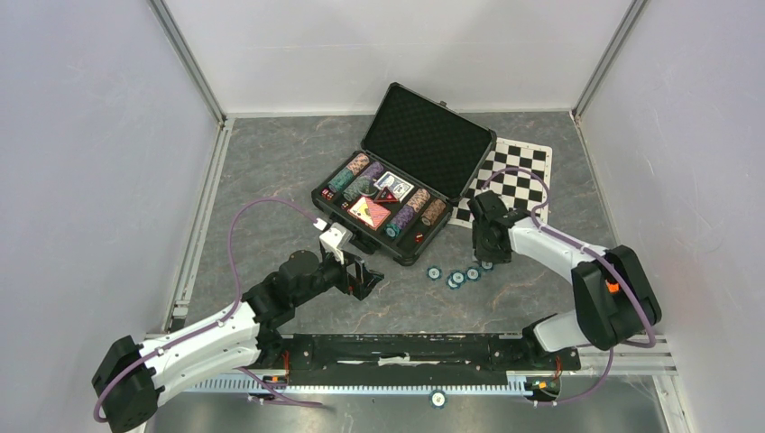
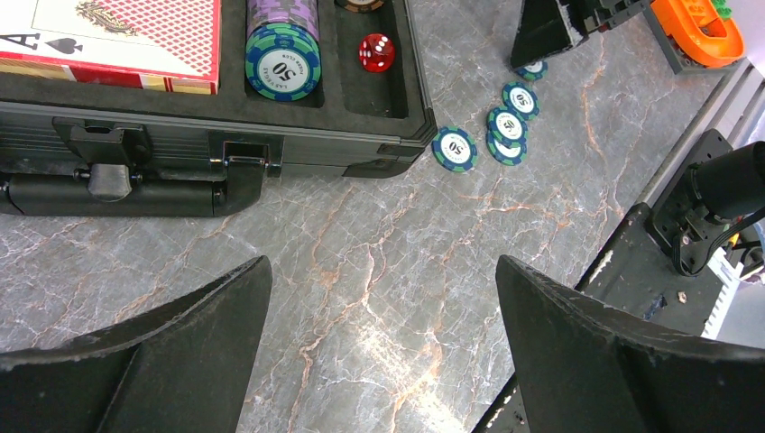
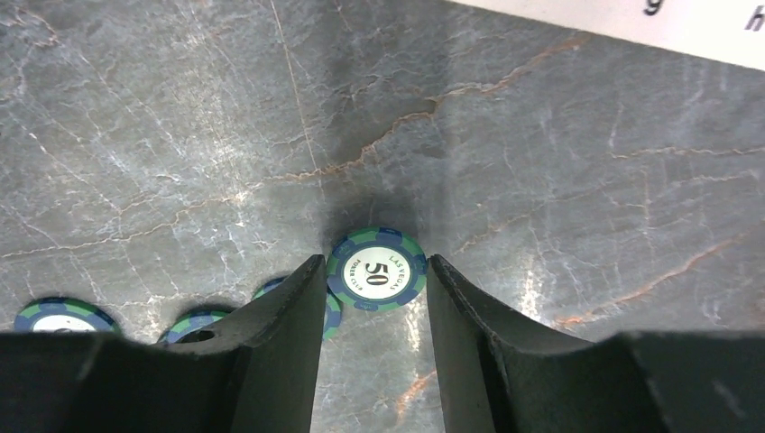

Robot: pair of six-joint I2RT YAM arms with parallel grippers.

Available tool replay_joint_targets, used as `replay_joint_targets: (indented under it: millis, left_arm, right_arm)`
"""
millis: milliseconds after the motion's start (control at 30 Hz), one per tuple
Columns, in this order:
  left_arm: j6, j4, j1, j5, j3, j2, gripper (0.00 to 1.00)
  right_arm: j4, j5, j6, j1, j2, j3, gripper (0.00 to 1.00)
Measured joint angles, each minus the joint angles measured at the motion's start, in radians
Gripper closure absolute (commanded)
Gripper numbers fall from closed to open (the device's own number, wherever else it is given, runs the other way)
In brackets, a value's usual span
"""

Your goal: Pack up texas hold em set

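The black case (image 1: pixel 322 191) lies open at the table's centre, its lid (image 1: pixel 428 140) tilted back. Rows of striped chips, a red deck (image 2: pixel 126 36), a blue deck (image 1: pixel 394 186) and a red die (image 2: pixel 376 51) sit in its foam. Several teal chips (image 1: pixel 456 277) lie loose on the table to the right of the case's front. My right gripper (image 3: pixel 375 262) is down at their right end, with both fingers against the edges of one teal chip (image 3: pixel 377 269). My left gripper (image 2: pixel 383 271) stands wide open over bare table before the case's front wall (image 2: pixel 316 149).
A black-and-white chequered mat (image 1: pixel 514 180) lies behind the right arm. An orange piece (image 2: pixel 704 27) shows at the top right of the left wrist view. One more chip (image 1: pixel 437 398) sits on the rail at the near edge. Grey walls enclose the table.
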Motion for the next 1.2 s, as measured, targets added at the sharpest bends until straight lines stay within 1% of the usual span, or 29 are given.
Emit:
replay_joint_targets:
  millis: [333, 800, 867, 900, 1067, 1200]
  left_arm:
    - [0.0, 0.0, 0.0, 0.0, 0.0, 0.02, 0.0]
    - [0.0, 0.0, 0.0, 0.0, 0.0, 0.021, 0.0]
    - [0.0, 0.0, 0.0, 0.0, 0.0, 0.021, 0.0]
    - [0.0, 0.0, 0.0, 0.0, 0.0, 0.021, 0.0]
    - [-0.019, -0.005, 0.0, -0.007, 0.004, 0.04, 0.0]
    - [-0.062, -0.079, 0.005, -0.027, 0.092, 0.11, 0.0]
  right_arm:
    - [-0.036, 0.027, -0.018, 0.0, -0.094, 0.026, 0.51]
    - [-0.042, 0.023, -0.032, 0.0, -0.103, 0.026, 0.51]
    - [-0.041, 0.014, -0.034, 0.0, -0.103, 0.026, 0.52]
    - [-0.041, 0.01, -0.036, 0.0, -0.103, 0.026, 0.57]
    - [-0.008, -0.051, -0.071, 0.0, -0.121, 0.021, 0.56]
    - [0.048, -0.105, -0.103, 0.0, -0.167, -0.008, 0.54]
